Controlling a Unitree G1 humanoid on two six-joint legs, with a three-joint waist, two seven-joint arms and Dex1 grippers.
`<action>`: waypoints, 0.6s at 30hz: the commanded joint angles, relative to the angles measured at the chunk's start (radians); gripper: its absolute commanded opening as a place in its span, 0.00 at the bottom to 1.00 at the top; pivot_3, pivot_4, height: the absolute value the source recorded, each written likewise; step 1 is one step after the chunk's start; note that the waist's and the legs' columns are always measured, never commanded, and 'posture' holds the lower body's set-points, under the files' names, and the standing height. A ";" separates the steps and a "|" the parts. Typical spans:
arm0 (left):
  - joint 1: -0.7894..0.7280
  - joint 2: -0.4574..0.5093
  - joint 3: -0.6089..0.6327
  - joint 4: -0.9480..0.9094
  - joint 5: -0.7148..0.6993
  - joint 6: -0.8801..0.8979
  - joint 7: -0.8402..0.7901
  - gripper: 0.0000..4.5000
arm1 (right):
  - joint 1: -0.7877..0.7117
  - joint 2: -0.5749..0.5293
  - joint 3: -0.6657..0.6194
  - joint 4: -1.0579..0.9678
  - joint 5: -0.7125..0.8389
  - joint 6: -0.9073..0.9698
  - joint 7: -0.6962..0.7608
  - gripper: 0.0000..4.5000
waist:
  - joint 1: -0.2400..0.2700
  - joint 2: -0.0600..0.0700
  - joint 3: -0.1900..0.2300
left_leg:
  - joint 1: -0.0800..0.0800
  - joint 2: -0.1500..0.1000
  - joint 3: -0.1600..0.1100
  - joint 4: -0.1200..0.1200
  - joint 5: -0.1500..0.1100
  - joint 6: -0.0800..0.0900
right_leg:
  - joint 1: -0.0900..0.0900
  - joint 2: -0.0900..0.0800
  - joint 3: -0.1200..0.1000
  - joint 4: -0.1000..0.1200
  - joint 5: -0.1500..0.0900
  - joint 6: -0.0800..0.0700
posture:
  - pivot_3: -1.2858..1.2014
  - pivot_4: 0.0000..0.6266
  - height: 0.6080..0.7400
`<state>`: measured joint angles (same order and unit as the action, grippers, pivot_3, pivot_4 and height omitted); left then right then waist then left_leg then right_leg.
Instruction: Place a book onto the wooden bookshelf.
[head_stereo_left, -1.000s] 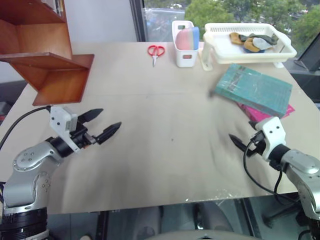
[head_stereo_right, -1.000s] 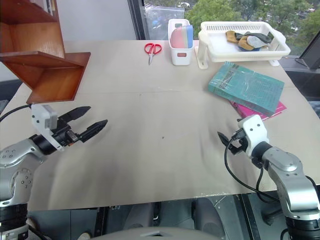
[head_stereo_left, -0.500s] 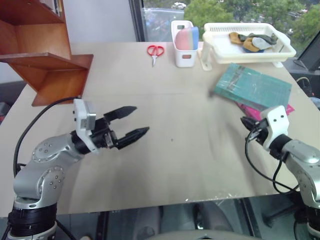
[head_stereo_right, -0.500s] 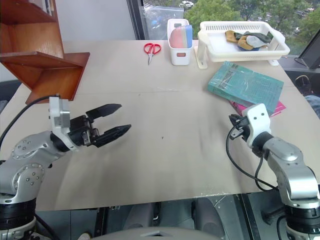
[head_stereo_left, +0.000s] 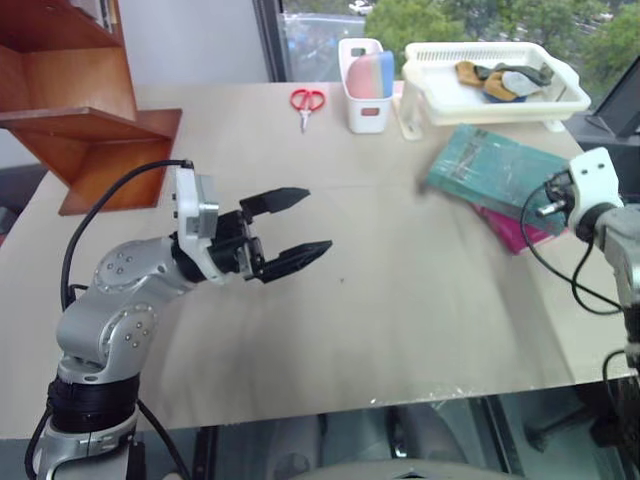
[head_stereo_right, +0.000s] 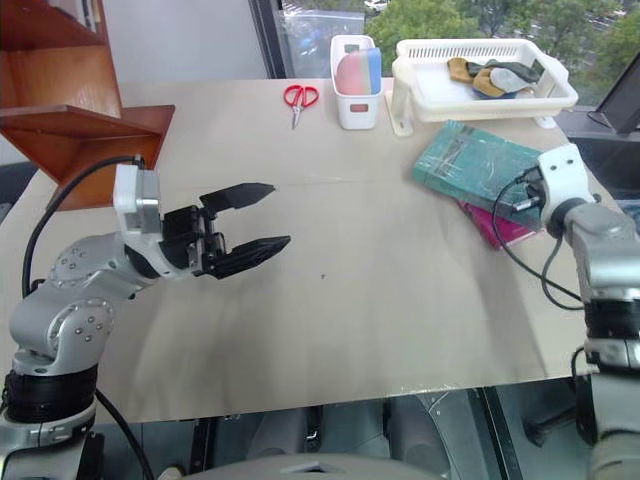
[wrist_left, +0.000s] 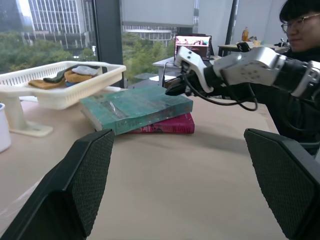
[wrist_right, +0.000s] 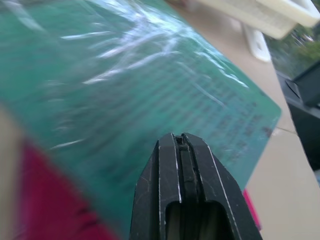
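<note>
The book (head_stereo_left: 503, 172), thick, teal-mottled with a glossy cover, lies at the table's (head_stereo_left: 400, 300) two o'clock atop a pink book (wrist_left: 167, 125). The right pincer (wrist_right: 180, 145), fingers pressed together and holding nothing, hovers over it; the left pincer (head_stereo_left: 295, 225) gapes wide, empty. The left wrist view catches a seated person (wrist_left: 300, 30).

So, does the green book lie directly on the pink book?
Touching. The left wrist view shows the green book resting flat on the pink book, no gap.

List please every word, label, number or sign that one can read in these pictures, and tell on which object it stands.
No text can be read.
The book: rows of dark print on the teal cover, too blurred to read.
The laptop screen behind the table: bright picture, nothing legible.
The scissors, the white basket and the wooden bookshelf: no lettering seen.
</note>
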<state>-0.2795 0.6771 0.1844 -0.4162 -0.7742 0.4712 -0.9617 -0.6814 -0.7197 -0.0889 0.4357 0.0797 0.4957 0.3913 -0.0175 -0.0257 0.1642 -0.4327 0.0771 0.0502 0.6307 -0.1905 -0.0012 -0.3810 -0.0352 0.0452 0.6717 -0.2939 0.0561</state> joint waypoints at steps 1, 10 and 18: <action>0.005 -0.003 0.015 -0.032 0.004 -0.023 0.014 1.00 | -0.107 -0.005 0.033 0.171 -0.056 -0.077 0.015 0.00 | 0.000 0.001 0.001 | 0.000 0.000 0.000 0.000 0.000 0.000 | 0.000 0.000 0.000 0.000 0.000 0.000 | 0.52 0.24 1.00; 0.075 -0.008 0.049 -0.083 -0.006 -0.029 0.063 1.00 | -0.036 0.008 0.016 -0.006 -0.021 0.053 0.086 0.00 | 0.003 0.001 0.001 | 0.000 0.000 0.000 -0.001 0.000 0.000 | 0.001 0.000 -0.001 -0.001 0.000 0.000 | 0.52 0.24 1.00; 0.065 0.005 0.035 -0.055 -0.014 -0.030 0.020 1.00 | -0.098 -0.113 -0.146 0.075 -0.042 -0.010 -0.078 0.00 | 0.006 0.004 0.003 | 0.000 0.000 0.000 -0.001 0.000 0.000 | 0.001 0.000 -0.001 -0.001 0.000 0.000 | 0.52 0.24 1.00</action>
<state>-0.1954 0.6747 0.2083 -0.4621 -0.7804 0.4645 -0.9246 -0.7373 -0.7699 -0.1750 0.4460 0.0666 0.5393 0.3744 -0.0115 -0.0213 0.1670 -0.4328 0.0770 0.0500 0.6298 -0.1905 -0.0012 -0.3803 -0.0356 0.0443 0.6706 -0.2938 0.0562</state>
